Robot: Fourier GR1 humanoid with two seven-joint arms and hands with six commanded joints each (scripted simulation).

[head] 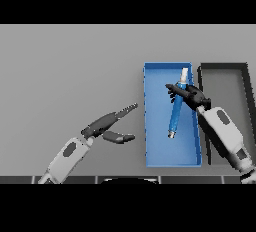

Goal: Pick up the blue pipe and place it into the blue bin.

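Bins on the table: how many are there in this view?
2. The blue bin lies right of centre, with the blue pipe over it in the right hand. The dark grey bin lies beside it, further right.

We see a plain mid-grey table point(70, 66) with no pattern. At three o'clock lies a bright blue bin point(150, 141), uniformly blue inside and on its walls. Within it is the blue pipe point(175, 118), a deeper blue with a white tip toward twelve o'clock and a silvery end toward six. Just beside sits a black-rimmed bin point(225, 66) with a grey floor. The right hand point(192, 96) and the left hand point(107, 126) are dark charcoal, on white and grey arms.
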